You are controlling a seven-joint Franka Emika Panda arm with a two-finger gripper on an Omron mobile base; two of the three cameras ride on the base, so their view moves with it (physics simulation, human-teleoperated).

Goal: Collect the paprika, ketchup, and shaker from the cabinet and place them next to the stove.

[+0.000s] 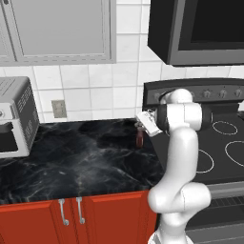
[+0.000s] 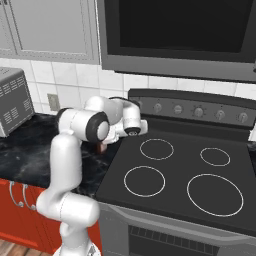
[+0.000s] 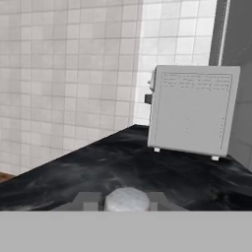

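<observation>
My gripper (image 1: 140,128) is shut on the ketchup (image 1: 139,138), a slim dark red bottle held upright by its neck. The bottle's base is at or just above the black marble counter (image 1: 81,157), close to the left edge of the stove (image 1: 224,143). From the right base view, the ketchup (image 2: 102,147) peeks out below my forearm, beside the stove (image 2: 180,175). In the hand view, its round grey cap (image 3: 127,199) sits between my fingertips. The paprika, the shaker and the cabinet are out of view.
A grey toaster oven (image 1: 14,119) (image 3: 192,110) stands on the counter at the far left. A grey-fronted wall cabinet (image 1: 57,28) and a dark microwave (image 1: 200,28) hang overhead. Red base cabinet doors (image 1: 71,214) run below the counter.
</observation>
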